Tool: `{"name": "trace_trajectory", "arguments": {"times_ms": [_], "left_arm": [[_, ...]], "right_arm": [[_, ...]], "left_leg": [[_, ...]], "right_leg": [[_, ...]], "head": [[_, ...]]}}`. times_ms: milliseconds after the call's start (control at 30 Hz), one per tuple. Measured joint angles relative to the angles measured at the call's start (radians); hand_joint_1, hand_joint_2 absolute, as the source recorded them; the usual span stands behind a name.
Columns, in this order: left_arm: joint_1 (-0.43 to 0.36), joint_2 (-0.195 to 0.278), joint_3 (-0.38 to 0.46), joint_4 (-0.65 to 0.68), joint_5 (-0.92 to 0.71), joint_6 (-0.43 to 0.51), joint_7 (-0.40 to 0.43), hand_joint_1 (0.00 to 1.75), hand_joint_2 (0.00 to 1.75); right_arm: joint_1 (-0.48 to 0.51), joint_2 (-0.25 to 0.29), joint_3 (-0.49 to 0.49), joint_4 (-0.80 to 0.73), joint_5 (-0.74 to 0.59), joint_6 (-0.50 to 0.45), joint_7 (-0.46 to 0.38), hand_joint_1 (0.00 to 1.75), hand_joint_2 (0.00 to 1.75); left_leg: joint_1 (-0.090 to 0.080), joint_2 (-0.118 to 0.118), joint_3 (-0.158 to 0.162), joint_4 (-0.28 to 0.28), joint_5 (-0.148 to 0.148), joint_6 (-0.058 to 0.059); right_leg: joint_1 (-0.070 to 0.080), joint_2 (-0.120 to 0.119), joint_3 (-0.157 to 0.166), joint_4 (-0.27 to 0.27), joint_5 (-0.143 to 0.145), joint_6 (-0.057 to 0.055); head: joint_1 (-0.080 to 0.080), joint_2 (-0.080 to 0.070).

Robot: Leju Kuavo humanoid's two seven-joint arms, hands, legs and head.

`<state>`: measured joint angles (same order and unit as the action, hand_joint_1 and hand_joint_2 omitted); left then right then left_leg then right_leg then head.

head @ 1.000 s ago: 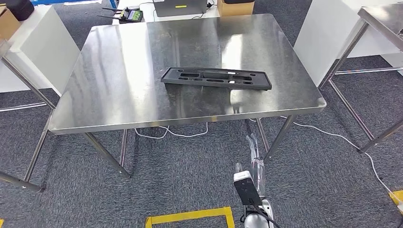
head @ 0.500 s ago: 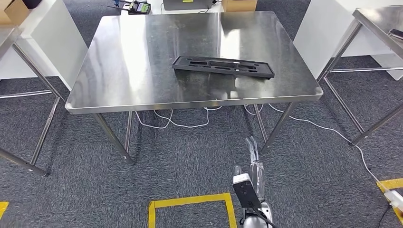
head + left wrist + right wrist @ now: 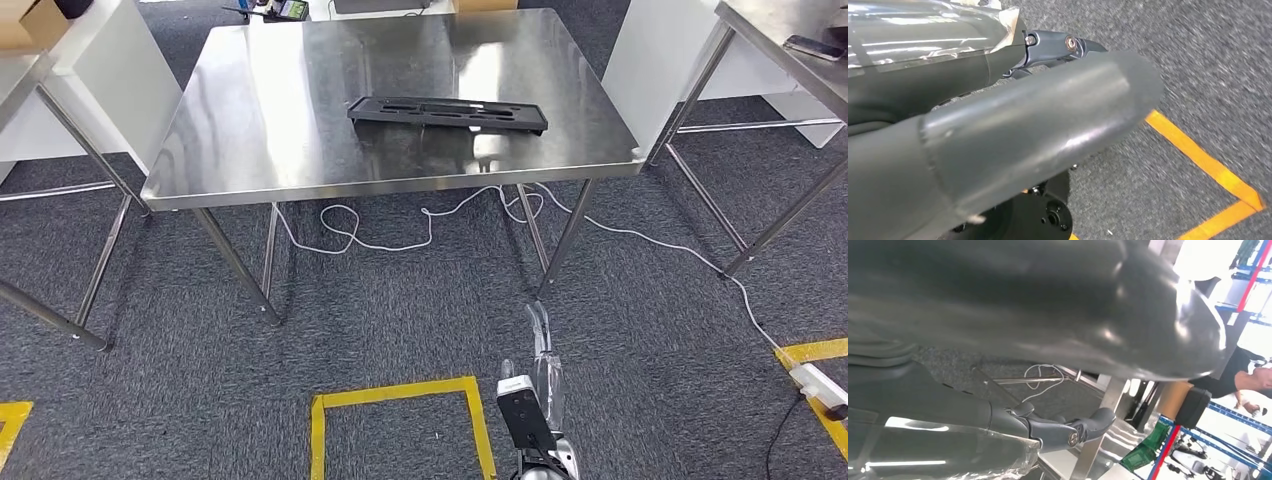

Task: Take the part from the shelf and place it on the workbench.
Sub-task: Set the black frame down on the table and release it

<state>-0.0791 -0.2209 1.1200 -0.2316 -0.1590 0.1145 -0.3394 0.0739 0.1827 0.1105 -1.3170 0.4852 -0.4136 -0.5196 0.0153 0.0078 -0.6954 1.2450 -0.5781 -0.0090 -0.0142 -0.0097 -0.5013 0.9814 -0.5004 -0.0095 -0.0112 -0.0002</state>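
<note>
The part (image 3: 447,112), a long flat black plastic tray with cut-outs, lies on the steel workbench (image 3: 300,150), right of its middle. My right hand (image 3: 541,345) hangs low over the carpet in front of the bench, well short of its front edge, fingers stretched out and holding nothing. The right wrist view has that hand (image 3: 1048,315) close up with a bare thumb and a dark finger (image 3: 1083,427). In the left wrist view my left hand (image 3: 1023,125) hangs above the carpet, thumb and finger (image 3: 1068,45) apart, nothing in it.
A yellow tape square (image 3: 395,395) marks the floor by my feet. A white cable (image 3: 400,225) loops under the bench. Another steel table (image 3: 770,40) stands at the right, white cabinets (image 3: 100,70) at the left. A power strip (image 3: 820,385) lies far right. A person (image 3: 1248,375) stands beyond.
The whole picture has shifted: the bench now sits higher and farther off, so the camera has drawn back. The part stays put on the bench, and my right hand still hangs empty.
</note>
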Motion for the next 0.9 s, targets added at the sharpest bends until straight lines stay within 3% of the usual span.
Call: {"name": "trace_trajectory", "arguments": {"times_ms": [67, 100, 167, 233, 300, 333, 400, 467, 500, 533, 567, 633, 700, 733, 767, 800, 833, 867, 900], "left_arm": [[0.0, 0.001, 0.0, 0.0, -0.003, 0.0, 0.0, 0.0, 0.0], [-0.001, 0.001, 0.0, 0.0, -0.006, -0.001, 0.0, 0.0, 0.0], [-0.002, 0.001, -0.001, 0.0, -0.013, -0.002, 0.0, 0.0, 0.0], [-0.002, 0.002, -0.004, 0.0, -0.02, -0.003, 0.0, 0.0, 0.0], [-0.001, 0.003, -0.01, 0.0, -0.028, -0.007, 0.003, 0.0, 0.0], [-0.002, 0.003, -0.014, 0.0, -0.033, -0.009, 0.005, 0.0, 0.0], [-0.002, 0.004, -0.019, 0.0, -0.043, -0.011, 0.01, 0.0, 0.0], [-0.002, 0.007, -0.022, 0.0, -0.05, -0.015, 0.013, 0.0, 0.0], [-0.002, 0.008, -0.024, 0.0, -0.052, -0.017, 0.013, 0.0, 0.0], [-0.002, 0.01, -0.025, 0.0, -0.055, -0.019, 0.014, 0.0, 0.0], [-0.001, 0.01, -0.026, 0.0, -0.059, -0.021, 0.014, 0.0, 0.0], [-0.001, 0.011, -0.032, 0.0, -0.072, -0.027, 0.014, 0.0, 0.0], [0.001, 0.012, -0.041, 0.0, -0.088, -0.033, 0.015, 0.0, 0.0], [0.002, 0.013, -0.045, 0.0, -0.097, -0.035, 0.015, 0.0, 0.0], [0.004, 0.014, -0.048, 0.001, -0.105, -0.036, 0.017, 0.0, 0.0], [0.005, 0.016, -0.051, 0.001, -0.114, -0.036, 0.018, 0.0, 0.0], [0.007, 0.018, -0.055, 0.001, -0.121, -0.037, 0.02, 0.0, 0.0], [0.009, 0.021, -0.059, 0.001, -0.126, -0.037, 0.021, 0.0, 0.0], [0.011, 0.023, -0.063, 0.002, -0.13, -0.038, 0.023, 0.0, 0.0]], "right_arm": [[0.004, 0.0, -0.003, 0.0, -0.001, 0.0, 0.0, 0.0, 0.0], [0.007, 0.0, -0.004, -0.001, -0.002, -0.001, 0.0, 0.0, 0.0], [0.014, 0.0, -0.006, -0.007, -0.006, -0.002, 0.0, 0.0, 0.0], [0.017, 0.0, -0.009, -0.017, -0.013, -0.005, -0.001, 0.0, 0.0], [0.022, -0.001, -0.013, -0.025, -0.022, -0.007, -0.001, 0.0, 0.0], [0.026, -0.002, -0.016, -0.028, -0.028, -0.009, 0.001, 0.0, 0.0], [0.033, -0.006, -0.027, -0.03, -0.041, -0.011, 0.004, 0.0, 0.0], [0.035, -0.011, -0.038, -0.03, -0.05, -0.013, 0.007, 0.0, 0.0], [0.036, -0.014, -0.043, -0.028, -0.055, -0.014, 0.01, 0.0, 0.0], [0.036, -0.016, -0.048, -0.026, -0.061, -0.015, 0.012, 0.0, 0.0], [0.036, -0.018, -0.054, -0.02, -0.071, -0.015, 0.016, 0.0, 0.0], [0.027, -0.023, -0.073, 0.012, -0.105, -0.015, 0.026, 0.0, 0.0], [-0.002, -0.031, -0.101, 0.084, -0.155, -0.014, 0.032, 0.0, 0.0], [-0.026, -0.037, -0.119, 0.14, -0.186, -0.015, 0.028, 0.0, 0.0], [-0.052, -0.044, -0.142, 0.213, -0.221, -0.015, 0.02, 0.0, 0.0], [-0.079, -0.052, -0.17, 0.296, -0.258, -0.014, 0.007, 0.0, 0.0], [-0.102, -0.059, -0.202, 0.383, -0.292, -0.013, -0.008, 0.0, 0.0], [-0.121, -0.066, -0.233, 0.465, -0.317, -0.011, -0.023, 0.0, 0.0], [-0.137, -0.072, -0.259, 0.533, -0.333, -0.007, -0.037, 0.0, 0.0]], "left_leg": [[0.004, 0.0, 0.037, 0.02, 0.052, -0.001], [0.006, -0.001, 0.076, -0.021, 0.077, 0.0], [0.005, -0.007, 0.167, -0.143, 0.072, 0.006], [-0.002, -0.014, 0.209, -0.216, 0.04, 0.014], [-0.007, -0.012, 0.203, -0.231, 0.046, 0.03], [-0.007, -0.01, 0.195, -0.236, 0.056, 0.042], [-0.008, -0.004, 0.172, -0.242, 0.08, 0.066], [-0.013, -0.001, 0.141, -0.241, 0.105, 0.077], [-0.016, 0.001, 0.124, -0.24, 0.118, 0.078], [-0.017, 0.002, 0.107, -0.239, 0.131, 0.077], [-0.018, 0.002, 0.091, -0.239, 0.143, 0.076], [-0.021, 0.001, 0.064, -0.236, 0.166, 0.071], [-0.025, 0.001, 0.048, -0.233, 0.188, 0.062], [-0.026, 0.003, 0.045, -0.234, 0.199, 0.058], [-0.026, 0.004, 0.043, -0.237, 0.21, 0.053], [-0.024, 0.004, 0.04, -0.239, 0.216, 0.047], [-0.021, 0.003, 0.034, -0.234, 0.206, 0.041], [-0.018, 0.0, 0.026, -0.214, 0.173, 0.035], [-0.014, -0.003, 0.015, -0.176, 0.122, 0.029]], "right_leg": [[0.001, -0.002, -0.03, 0.015, 0.016, 0.006], [0.001, -0.002, -0.046, 0.024, 0.021, 0.01], [0.002, -0.003, -0.068, 0.037, 0.031, 0.021], [0.002, -0.004, -0.077, 0.04, 0.044, 0.037], [0.002, -0.005, -0.084, 0.042, 0.055, 0.051], [0.002, -0.003, -0.093, 0.052, 0.045, 0.053], [0.004, 0.0, -0.124, 0.119, -0.022, 0.043], [0.002, 0.003, -0.16, 0.241, -0.103, 0.031], [0.002, 0.004, -0.166, 0.292, -0.118, 0.035], [0.002, 0.004, -0.16, 0.318, -0.112, 0.043], [0.002, 0.004, -0.137, 0.31, -0.089, 0.054], [0.002, 0.004, -0.039, 0.194, -0.047, 0.065], [0.009, 0.006, 0.062, 0.04, -0.056, 0.056], [0.013, 0.007, 0.086, -0.007, -0.066, 0.049], [0.017, 0.008, 0.09, -0.028, -0.068, 0.043], [0.01, 0.007, 0.082, -0.03, -0.061, 0.035], [0.005, 0.005, 0.075, -0.031, -0.05, 0.025], [-0.001, 0.001, 0.065, -0.032, -0.038, 0.013], [-0.006, -0.002, 0.054, -0.032, -0.026, 0.004]], "head": [[0.0, 0.0], [0.0, 0.0], [0.0, 0.0], [0.0, 0.0], [0.001, 0.0], [0.002, 0.0], [0.008, 0.0], [0.012, 0.0], [0.013, 0.0], [0.013, 0.0], [0.013, 0.0], [0.013, 0.0], [0.012, 0.0], [0.011, 0.0], [0.01, 0.0], [0.01, 0.0], [0.01, 0.0], [0.008, 0.0], [0.008, 0.0]]}}
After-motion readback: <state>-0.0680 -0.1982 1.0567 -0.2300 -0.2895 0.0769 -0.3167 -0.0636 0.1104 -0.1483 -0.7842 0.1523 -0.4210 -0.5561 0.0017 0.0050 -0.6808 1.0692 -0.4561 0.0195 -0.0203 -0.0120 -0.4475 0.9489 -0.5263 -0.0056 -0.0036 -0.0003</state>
